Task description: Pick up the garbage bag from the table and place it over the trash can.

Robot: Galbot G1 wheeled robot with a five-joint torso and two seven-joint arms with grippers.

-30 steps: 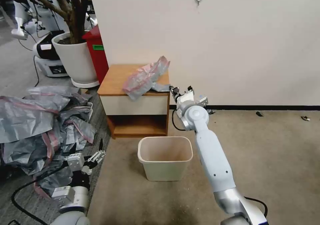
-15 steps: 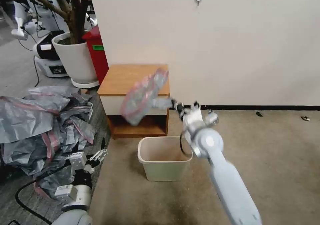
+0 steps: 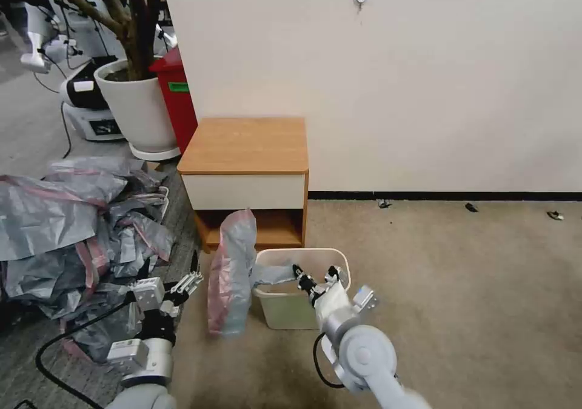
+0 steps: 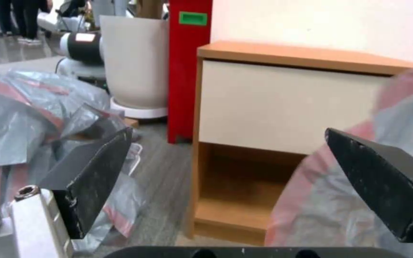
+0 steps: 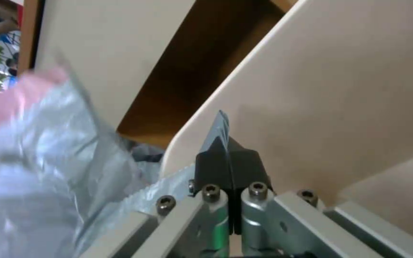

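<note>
Grey garbage bag (image 3: 231, 272) in right pincer (image 3: 298, 274)

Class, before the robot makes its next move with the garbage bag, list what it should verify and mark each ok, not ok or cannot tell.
1. Right end effector shut on the garbage bag: ok.
2. Bag off the table: ok.
3. Bag over the trash can: not ok; it hangs beside the can's left wall.
4. Bag mouth open: cannot tell.
5. Left end effector open near the bag: ok.
</note>
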